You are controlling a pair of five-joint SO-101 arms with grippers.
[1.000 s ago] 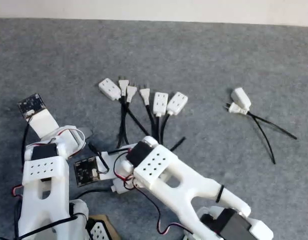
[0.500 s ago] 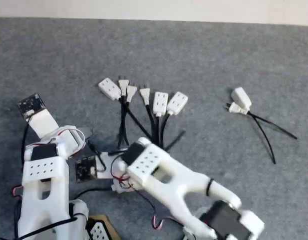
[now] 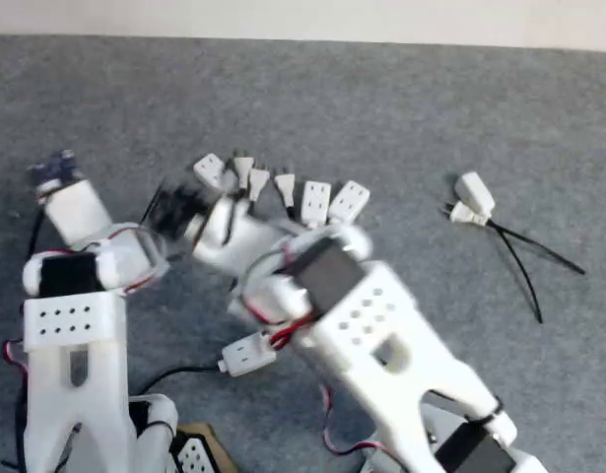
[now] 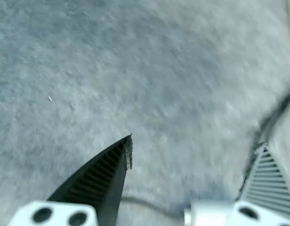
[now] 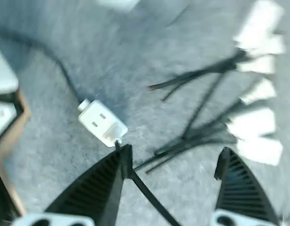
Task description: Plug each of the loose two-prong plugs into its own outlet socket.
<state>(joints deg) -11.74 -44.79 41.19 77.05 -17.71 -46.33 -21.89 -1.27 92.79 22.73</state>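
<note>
Right wrist view: our right gripper [image 5: 173,157] is apart and empty; we think grabbing a loose plug [image 3: 285,185] comes next.

We see two arms of white moulded plastic. The left arm [image 3: 74,394] has a flat panel drilled with a grid of small round holes [image 3: 71,317], a black servo block [image 3: 64,274] beside it, and thin red wires [image 3: 11,355] looping at its side. The right arm [image 3: 411,370] has the same perforated panel [image 3: 370,313], a black servo [image 3: 327,276], red wires [image 3: 288,330] and a black band [image 3: 495,412] round its shell. The left gripper [image 4: 196,141] pairs a black ribbed triangular finger [image 4: 109,174] with a pale grey ribbed one [image 4: 269,176], on white mounts with round holes [image 4: 60,215]. On the right gripper [image 5: 176,149], both ribbed fingers [image 5: 100,186] are black.
</note>
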